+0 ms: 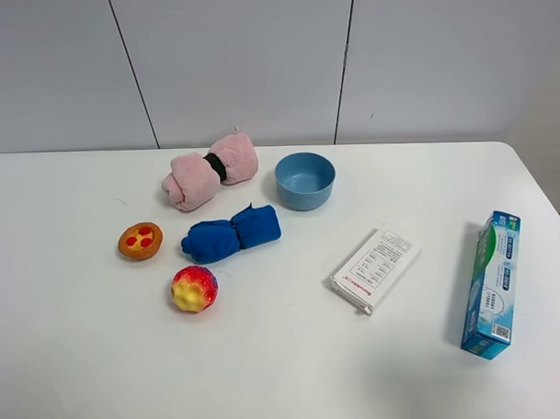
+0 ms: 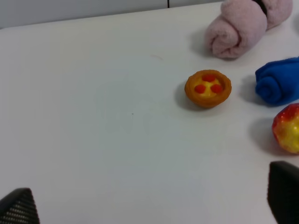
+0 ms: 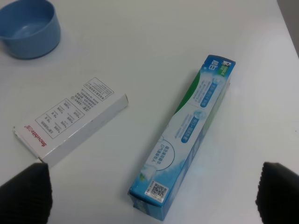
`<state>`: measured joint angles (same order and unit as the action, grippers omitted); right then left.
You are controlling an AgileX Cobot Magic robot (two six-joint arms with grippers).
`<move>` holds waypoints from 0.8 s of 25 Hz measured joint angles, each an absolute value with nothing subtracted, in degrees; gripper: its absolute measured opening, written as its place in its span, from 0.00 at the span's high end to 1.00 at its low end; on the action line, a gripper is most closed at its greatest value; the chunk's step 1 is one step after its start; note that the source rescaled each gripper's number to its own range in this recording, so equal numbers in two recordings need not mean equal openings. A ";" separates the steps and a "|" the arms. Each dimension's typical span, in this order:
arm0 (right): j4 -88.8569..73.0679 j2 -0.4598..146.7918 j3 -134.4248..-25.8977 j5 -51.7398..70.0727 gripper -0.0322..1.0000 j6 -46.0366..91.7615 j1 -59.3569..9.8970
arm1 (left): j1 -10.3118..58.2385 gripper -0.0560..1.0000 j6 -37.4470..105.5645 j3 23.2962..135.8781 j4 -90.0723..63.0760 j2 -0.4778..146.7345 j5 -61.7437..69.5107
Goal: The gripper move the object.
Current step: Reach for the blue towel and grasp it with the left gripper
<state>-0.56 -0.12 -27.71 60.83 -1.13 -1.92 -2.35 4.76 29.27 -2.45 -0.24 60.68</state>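
On the white table lie a pink rolled towel (image 1: 210, 168), a blue bowl (image 1: 305, 180), a blue rolled cloth (image 1: 231, 233), an orange tart toy (image 1: 140, 240), a red-yellow ball (image 1: 193, 288), a white box (image 1: 376, 267) and a blue toothpaste box (image 1: 492, 283). Neither arm shows in the exterior view. My left gripper (image 2: 150, 205) is open and empty, above bare table short of the tart (image 2: 208, 87). My right gripper (image 3: 152, 193) is open and empty, high above the toothpaste box (image 3: 184, 135) with the white box (image 3: 70, 121) beside it.
The table's (image 1: 286, 375) right edge runs close to the toothpaste box. A grey panelled wall stands behind the table. The left wrist view also shows the pink towel (image 2: 243, 25), the blue cloth (image 2: 278, 81) and the ball (image 2: 287, 128). The bowl (image 3: 29, 25) shows in the right wrist view.
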 joint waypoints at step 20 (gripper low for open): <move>-0.56 -0.12 -27.71 60.83 0.00 -1.13 -1.92 | -2.35 0.00 4.76 29.27 -2.45 -0.24 60.68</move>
